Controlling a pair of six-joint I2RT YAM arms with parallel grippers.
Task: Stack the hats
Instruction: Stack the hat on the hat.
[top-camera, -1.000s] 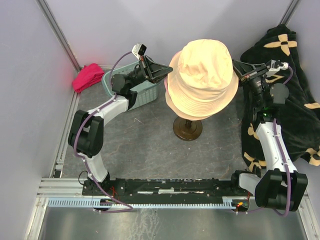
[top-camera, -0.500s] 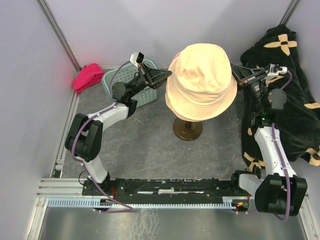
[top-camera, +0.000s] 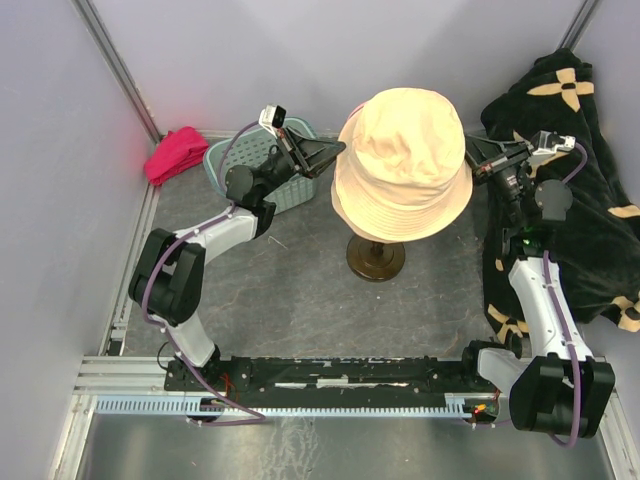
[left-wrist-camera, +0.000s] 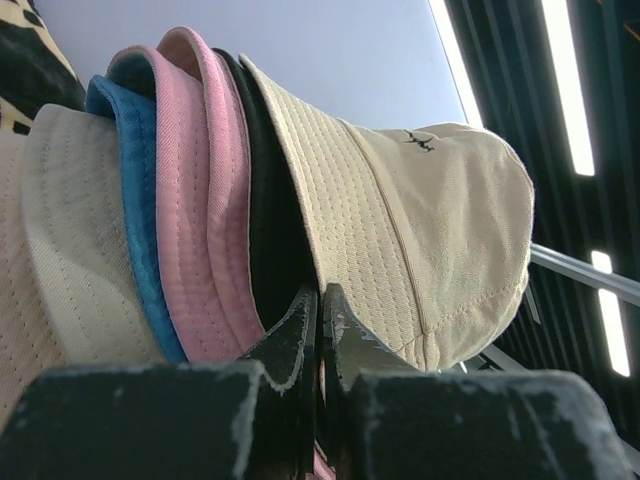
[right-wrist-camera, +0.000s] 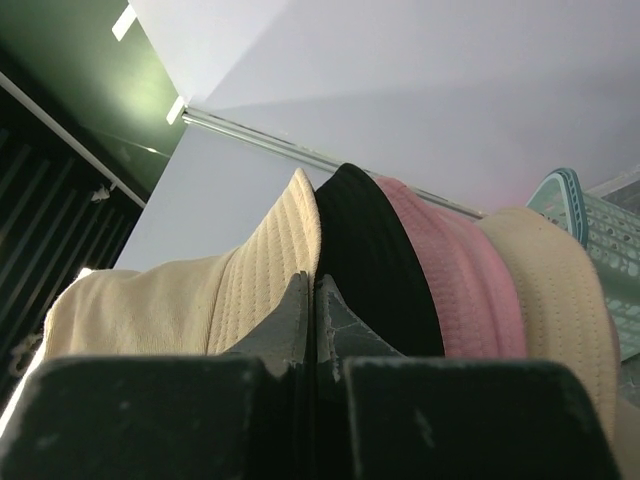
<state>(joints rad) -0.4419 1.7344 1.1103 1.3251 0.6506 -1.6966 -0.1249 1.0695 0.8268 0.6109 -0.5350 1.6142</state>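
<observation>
A cream bucket hat (top-camera: 403, 160) sits on top of a stack of hats on a dark stand (top-camera: 375, 258). My left gripper (top-camera: 338, 148) is shut on the cream hat's left brim edge, and my right gripper (top-camera: 470, 152) is shut on its right brim edge. In the left wrist view the gripper (left-wrist-camera: 322, 290) pinches the cream hat (left-wrist-camera: 400, 220). Beneath it lie the black hat (left-wrist-camera: 270, 230), the pink hat (left-wrist-camera: 200, 200), the blue hat (left-wrist-camera: 135, 200) and the tan hat (left-wrist-camera: 60, 230). The right gripper (right-wrist-camera: 312, 278) meets the cream brim (right-wrist-camera: 200, 290) beside the black (right-wrist-camera: 375, 260) and pink (right-wrist-camera: 460, 290) brims.
A teal basket (top-camera: 225, 155) stands behind my left arm, with a magenta cloth (top-camera: 175, 153) in the back left corner. A large black cloth with beige flowers (top-camera: 590, 200) covers the right side behind my right arm. Walls close in on three sides.
The cream hat, held by both grippers, has come down onto the stack. Both grippers sank with it.
</observation>
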